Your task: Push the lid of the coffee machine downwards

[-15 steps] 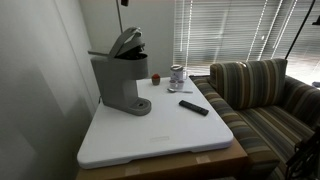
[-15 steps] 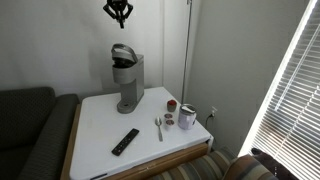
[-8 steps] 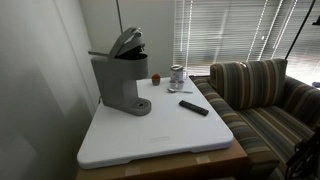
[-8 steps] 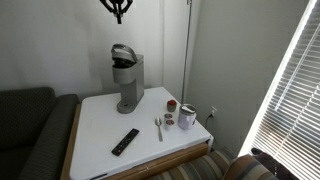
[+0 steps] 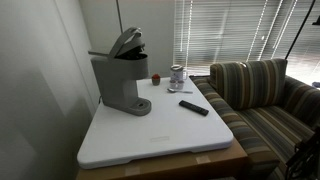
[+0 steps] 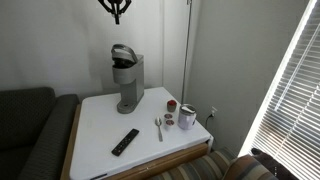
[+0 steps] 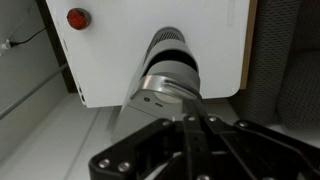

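Couch cushions [image 6: 25, 120], dark and cut off by the frame, fill the left edge in an exterior view. Beside them stands the white table [image 6: 100, 125]. High above it hangs the gripper [image 6: 117, 10], small, dark and cropped by the top edge, its fingers tapering to one point. In the wrist view the gripper [image 7: 197, 125] is a blurred dark mass along the bottom, fingers pressed together with nothing between them.

Below it, well apart, the coffee machine [image 6: 127, 85] stands at the table's back near the wall, with the lid [image 6: 123, 52] tilted up. From the wrist view the lid [image 7: 170, 60] hides only part of the machine's body.

Nearer the front lies a black remote [image 6: 125, 141], then a spoon [image 6: 158, 127], three small reddish round things [image 6: 171, 105] too small to identify, and a metal can [image 6: 187, 117]. Blinds [image 6: 295, 80] close the right side.
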